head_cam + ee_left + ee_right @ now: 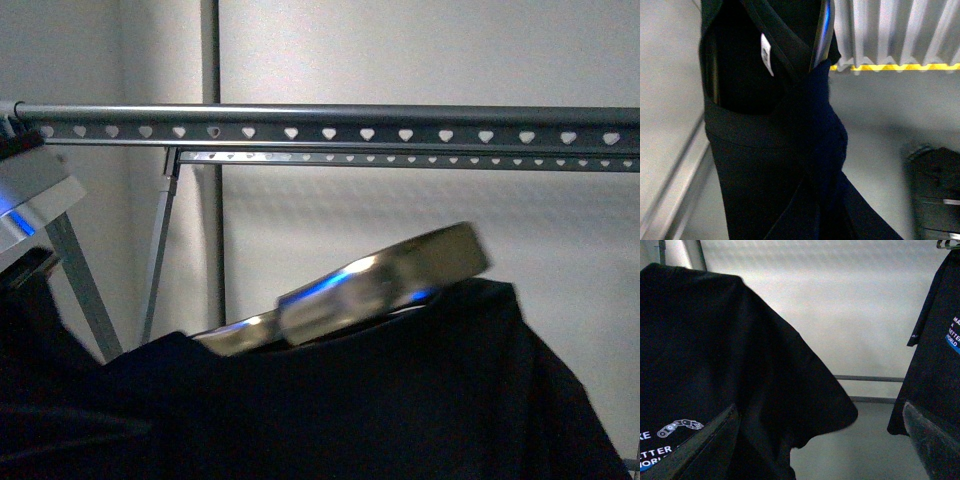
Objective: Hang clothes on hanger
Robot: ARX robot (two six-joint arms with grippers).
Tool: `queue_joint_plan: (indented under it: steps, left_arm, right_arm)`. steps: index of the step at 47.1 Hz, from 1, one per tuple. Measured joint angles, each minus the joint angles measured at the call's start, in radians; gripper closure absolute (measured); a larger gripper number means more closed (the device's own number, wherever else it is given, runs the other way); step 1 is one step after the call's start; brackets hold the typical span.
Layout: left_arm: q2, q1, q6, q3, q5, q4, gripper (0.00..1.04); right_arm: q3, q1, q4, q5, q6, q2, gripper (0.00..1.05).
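Observation:
The black T-shirt (400, 400) fills the bottom of the front view, below the grey rack's heart-punched rails (330, 132). A blurred silver hanger rises just above the shirt's top edge. In the left wrist view the shirt (765, 165) hangs bunched and twisted, with its collar and grey neck label (766, 54) showing. My left gripper is shut on this cloth and hidden under it. In the right wrist view my right gripper (815, 450) is open and empty. The shirt's sleeve (790, 390) and printed logo (670, 437) lie by one finger (695, 450).
A second black printed shirt (935, 355) hangs at the far side of the right wrist view, behind the other finger (932, 440). A crossed rack leg (160, 250) and a vertical pole (212, 200) stand behind the rails. A yellow-striped corrugated wall (900, 66) and a dark box (935, 190) show beyond the shirt.

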Motion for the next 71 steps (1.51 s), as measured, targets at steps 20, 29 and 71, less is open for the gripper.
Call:
queue_joint_plan:
  steps: [20,29,71]
  left_arm:
    - [-0.036,-0.031,0.0,-0.015,0.016,0.126,1.01]
    - [-0.036,-0.031,0.0,-0.016,0.009,0.126,1.01]
    - [-0.037,-0.031,0.0,-0.017,0.009,0.126,1.01]
  right_arm:
    - [0.0,0.0,0.0,0.0,0.0,0.0,0.07]
    - [0.039,-0.064,-0.079,-0.197,0.038,0.062,0.07]
    - [1.034,-0.055,-0.075,-0.545,-1.548,1.4,0.07]
